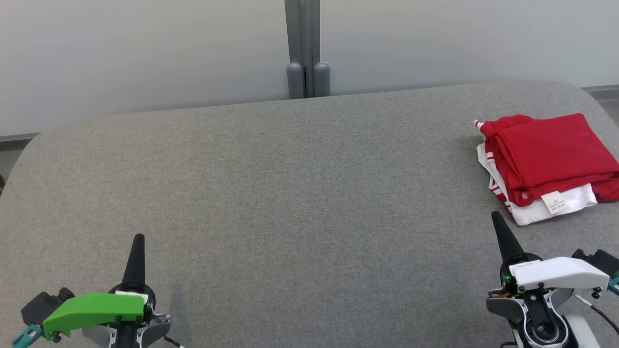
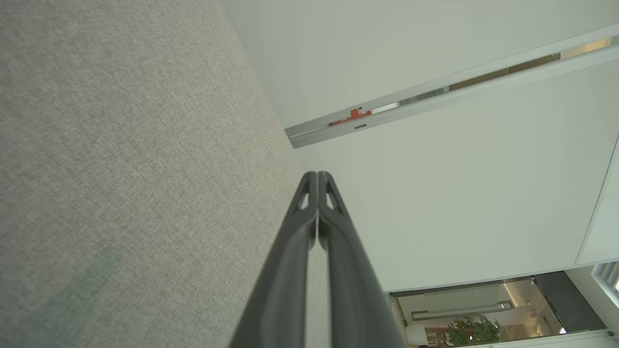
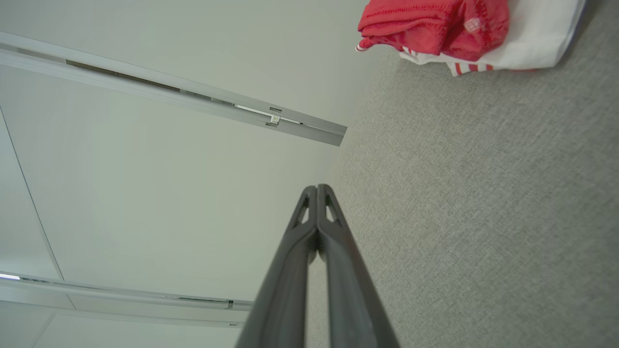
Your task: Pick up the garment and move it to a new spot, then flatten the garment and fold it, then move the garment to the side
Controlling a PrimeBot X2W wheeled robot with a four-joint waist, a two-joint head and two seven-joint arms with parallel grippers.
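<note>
My left pincer (image 1: 139, 238), under its green cover (image 1: 92, 309), and my right pincer (image 1: 496, 216), under its white cover (image 1: 556, 273), hung low at the near corners of the grey fabric-topped desk (image 1: 290, 183). Each had its two dark fingers pressed together with nothing between them. Both wrist views showed the same thing: fingertips met at a point and no cloth caught. I judged this a resting pose, with the arms parked wide apart so that the middle of the desk was left free.

Farther out, near the desk's right edge, lay the red-and-white garment (image 1: 546, 154), apart from the right pincer and well apart from the left. It was folded into a compact stack, a smooth red panel on top and a white layer with red stripes showing beneath. A small white label (image 1: 553, 202) was turned up at its near edge. From the right wrist it showed as a tidy bundle (image 3: 435, 21) flat on the fabric. Placed so far to the side, and squared off as it was, it suggested to me that the folding and the move aside were done.

Beyond the desk's far edge stood a pale wall (image 1: 145, 48), split by a grey upright post (image 1: 304, 48).
</note>
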